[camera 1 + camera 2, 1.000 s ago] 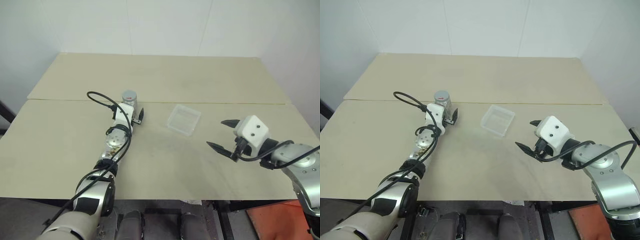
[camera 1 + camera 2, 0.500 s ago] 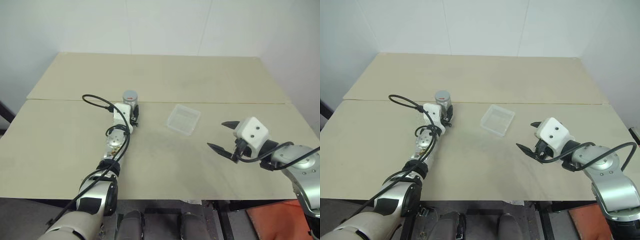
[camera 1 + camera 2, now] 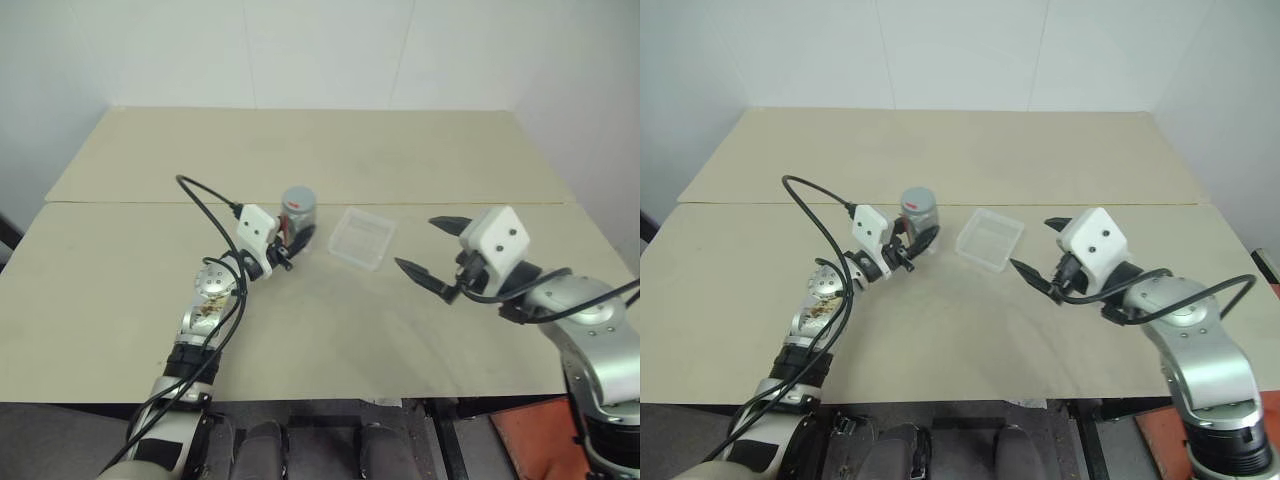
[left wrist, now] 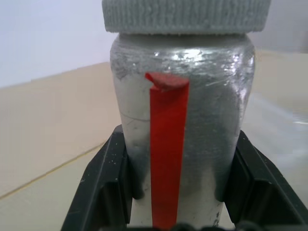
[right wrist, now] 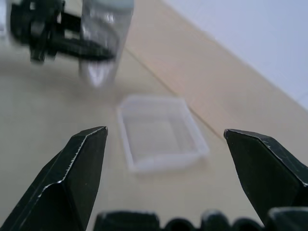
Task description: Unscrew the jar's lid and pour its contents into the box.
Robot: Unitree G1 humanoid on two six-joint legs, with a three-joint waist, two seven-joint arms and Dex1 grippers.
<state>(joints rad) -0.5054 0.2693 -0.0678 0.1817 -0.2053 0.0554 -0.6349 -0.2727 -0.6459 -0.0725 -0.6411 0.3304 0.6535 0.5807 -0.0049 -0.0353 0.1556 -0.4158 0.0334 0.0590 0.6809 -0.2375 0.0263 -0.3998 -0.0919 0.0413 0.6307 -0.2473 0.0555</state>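
Standing upright, long axis vertical, the jar (image 3: 297, 211) sits a little left of centre in the head views, with the lid (image 3: 298, 196) on top and facing the ceiling. The left gripper (image 3: 291, 243) is clamped on the jar's lower body, one black finger on each side; the left wrist view shows the fingers (image 4: 103, 183) pressed against the silvery wall, a red strip of label running straight up between them, and the ribbed grey cap screwed on above. From the right wrist view the jar's base seems to hang clear of the table (image 3: 330, 150), though I cannot be sure. The contents cannot be made out through the wall.

Just to the right of the jar, near the middle of the frame, the box (image 3: 364, 238) lies flat on the table, open side up and turned a little askew to the table's edge. It stands apart from the jar.

Further right, the right gripper (image 3: 430, 250) hovers above the table with its jaws spread wide and nothing between them, tips aimed left toward the box and jar. A black cable (image 3: 205, 205) loops over the left arm in the centre left of the frame, clear of the jar.
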